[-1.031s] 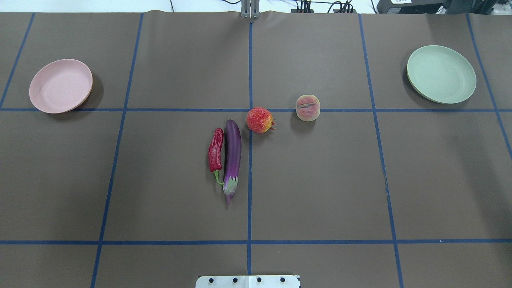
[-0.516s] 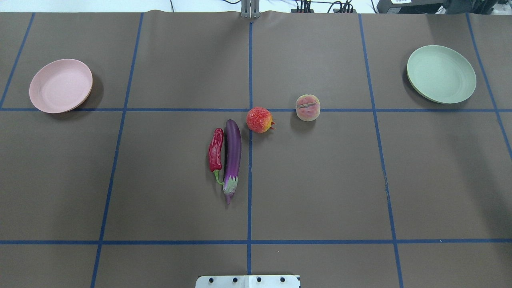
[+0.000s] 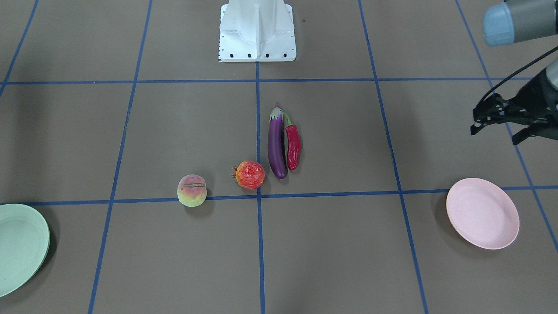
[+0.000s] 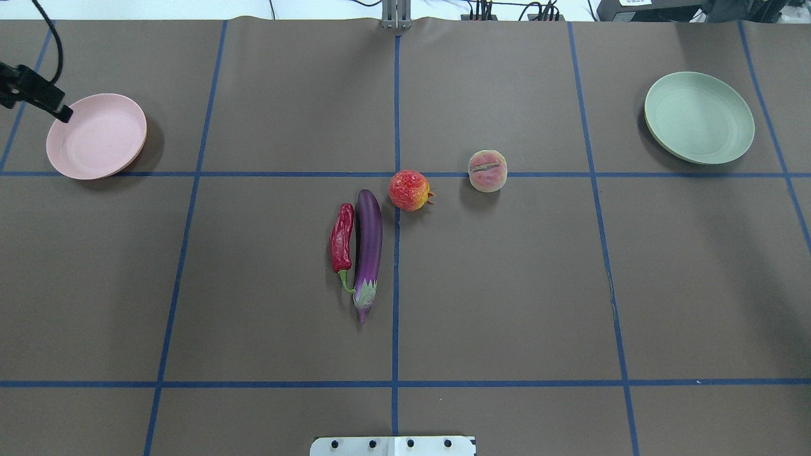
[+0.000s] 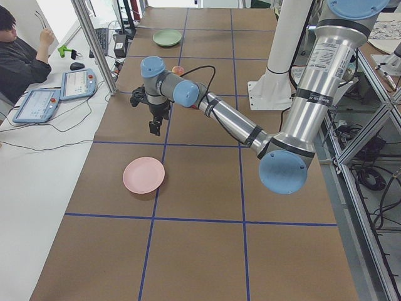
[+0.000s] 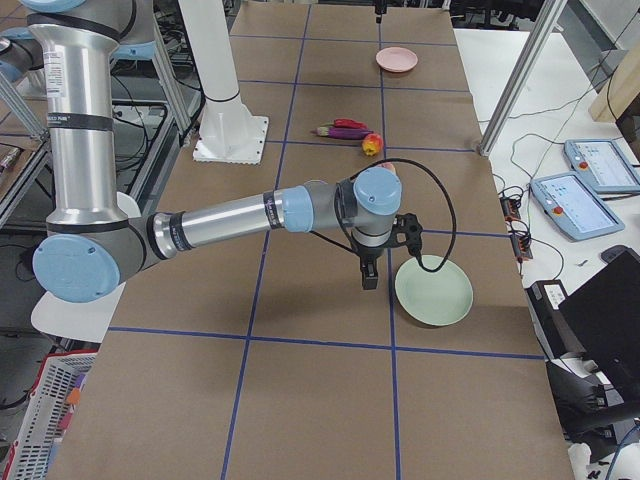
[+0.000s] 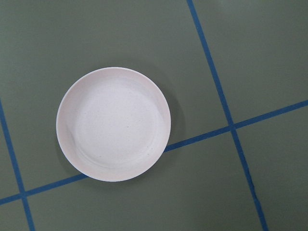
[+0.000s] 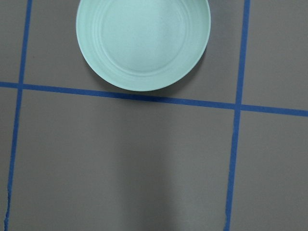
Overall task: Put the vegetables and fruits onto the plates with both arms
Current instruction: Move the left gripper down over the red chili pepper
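Brown tabletop [image 4: 266, 95] marked with a grid of blue tape lines, seen from several sides. Near the centre lie four items, none on a plate. The long glossy purple eggplant [image 4: 368, 253] and the shorter wrinkled dark-red chili with a green stem [image 4: 342, 237] lie side by side, touching or nearly so, both stems pointing toward the white base block [image 4: 393, 445]. The mottled red-orange pomegranate [image 4: 410, 190] sits just beyond the eggplant's rounded end. The pink-yellow peach with a brownish stripe [image 4: 487, 170] sits a little apart on the pomegranate's right. The round pale pink plate [image 4: 96, 135] rests at the far left and the round pale mint green plate [image 4: 699, 117] at the far right; both are empty and well apart from the produce. The black left gripper [image 3: 495, 134] hangs above the tabletop near the pink plate, its jaws spread apart and holding nothing. The black right gripper [image 6: 368, 275] hangs just beside the mint plate; its jaws are fully open.
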